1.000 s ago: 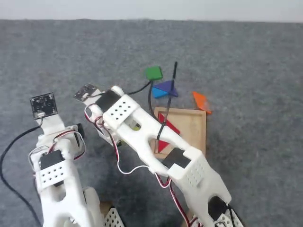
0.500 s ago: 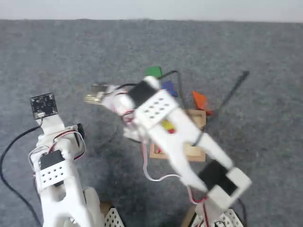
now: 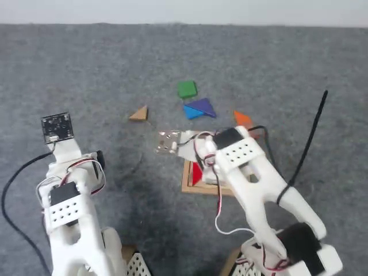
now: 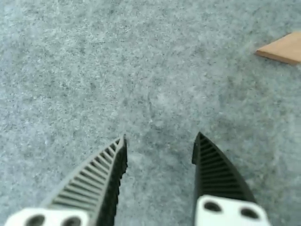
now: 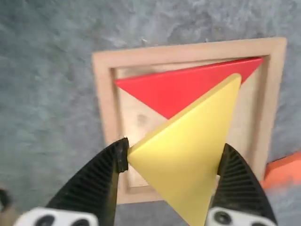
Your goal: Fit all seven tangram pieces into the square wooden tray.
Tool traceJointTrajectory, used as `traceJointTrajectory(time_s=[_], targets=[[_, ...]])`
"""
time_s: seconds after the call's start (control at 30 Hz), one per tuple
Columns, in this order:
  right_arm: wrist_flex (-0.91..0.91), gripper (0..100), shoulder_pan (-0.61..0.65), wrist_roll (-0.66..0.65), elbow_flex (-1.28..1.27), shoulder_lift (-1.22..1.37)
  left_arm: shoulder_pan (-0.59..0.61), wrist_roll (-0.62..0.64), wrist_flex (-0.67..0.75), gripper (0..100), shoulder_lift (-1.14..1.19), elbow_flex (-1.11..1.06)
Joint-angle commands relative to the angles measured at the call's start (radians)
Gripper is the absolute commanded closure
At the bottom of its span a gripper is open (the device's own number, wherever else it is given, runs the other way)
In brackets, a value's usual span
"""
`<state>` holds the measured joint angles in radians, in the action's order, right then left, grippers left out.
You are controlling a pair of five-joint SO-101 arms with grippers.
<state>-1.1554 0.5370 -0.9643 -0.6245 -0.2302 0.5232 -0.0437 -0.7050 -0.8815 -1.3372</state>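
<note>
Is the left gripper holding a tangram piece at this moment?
No: the left gripper is open over bare carpet, and the tan triangle lies apart from it, untouched.

Reads bright and even throughout, with soft, diffuse light from above. Leaves a faint dark shadow patch on the grey desk [image 3: 138, 201] between the arms, beside the wooden tray [image 3: 185, 183]. Puts pale highlights along the ribbed fingers [image 4: 101, 174] of the left claw [image 4: 161, 136].

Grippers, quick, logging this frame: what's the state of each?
Left gripper: open, holding nothing.
Right gripper: shut on the yellow triangle.
</note>
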Motion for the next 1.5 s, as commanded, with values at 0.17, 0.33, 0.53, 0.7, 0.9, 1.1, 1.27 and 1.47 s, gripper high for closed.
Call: traceJointTrajectory(time_s=[0.17,0.33,0.53,0.7,0.9,1.1,1.27,1.47], targets=[[0.105,80.1,-0.131,-0.158,0.041,0.056,-0.009,-0.015,0.0,77,-0.023,0.028],[0.102,79.8,-0.102,-0.163,0.106,0.182,-0.009,-0.015,0.0,77,-0.023,0.028],[0.101,79.7,-0.107,-0.181,0.16,0.249,-0.009,-0.015,0.0,77,-0.023,0.028],[0.101,79.7,-0.105,-0.184,0.173,0.249,-0.009,-0.015,0.0,77,-0.023,0.028],[0.101,79.5,-0.107,-0.229,0.181,0.257,-0.009,-0.015,0.0,77,-0.023,0.027],[0.101,64.9,-0.108,-0.255,0.176,0.259,-0.009,-0.015,0.002,77,-0.023,0.028],[0.047,56.7,-0.108,-0.255,0.181,0.248,-0.009,-0.015,0.002,77,-0.023,0.028],[0.028,56.7,-0.125,-0.226,0.18,0.222,-0.009,-0.015,0.002,77,-0.023,0.028]])
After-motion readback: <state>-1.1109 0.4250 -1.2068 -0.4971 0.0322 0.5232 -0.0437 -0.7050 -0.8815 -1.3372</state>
